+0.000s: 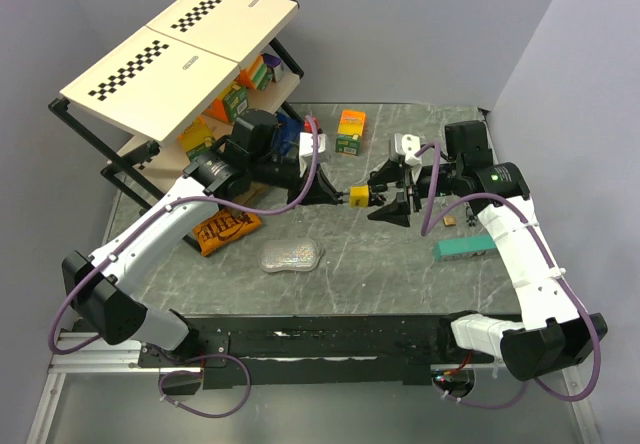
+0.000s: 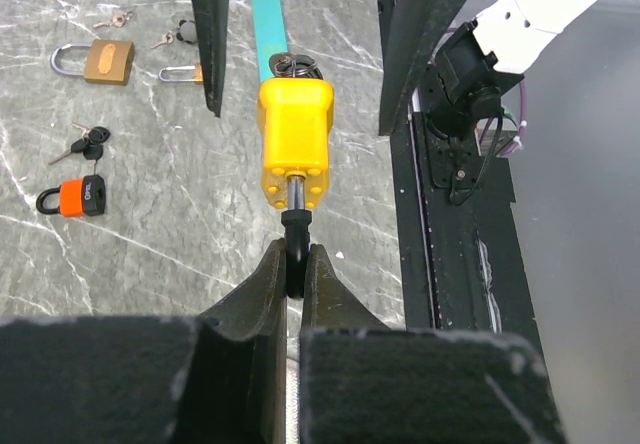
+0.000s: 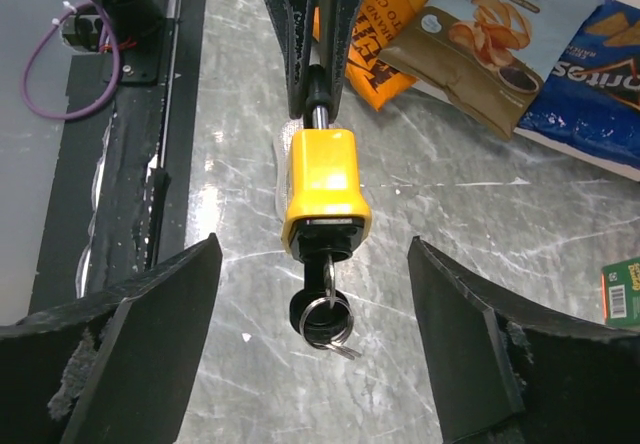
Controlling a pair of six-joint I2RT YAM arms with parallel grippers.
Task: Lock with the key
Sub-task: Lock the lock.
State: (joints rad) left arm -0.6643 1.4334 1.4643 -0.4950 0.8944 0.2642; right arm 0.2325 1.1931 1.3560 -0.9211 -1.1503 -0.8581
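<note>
A yellow padlock [image 1: 357, 196] hangs in the air between the two arms, above the middle of the table. My left gripper [image 2: 293, 264] is shut on the padlock's dark shackle [image 2: 296, 239], and the yellow body [image 2: 295, 139] points away from it. A black-headed key [image 3: 322, 314] with a ring sits in the keyhole at the padlock's far end [image 3: 322, 184]. My right gripper [image 3: 315, 247] stands open, one finger on each side of the key and touching neither it nor the padlock. In the top view the right gripper [image 1: 385, 199] faces the left gripper [image 1: 335, 196].
A brass padlock [image 2: 100, 61], an orange padlock [image 2: 78, 196] and loose keys [image 2: 85, 144] lie on the marble. A teal box [image 1: 465, 249] lies at the right. Snack bags [image 1: 225, 229], a clear pouch [image 1: 292, 255], small boxes [image 1: 350, 131] and a shelf rack [image 1: 180, 54] stand at the left and back.
</note>
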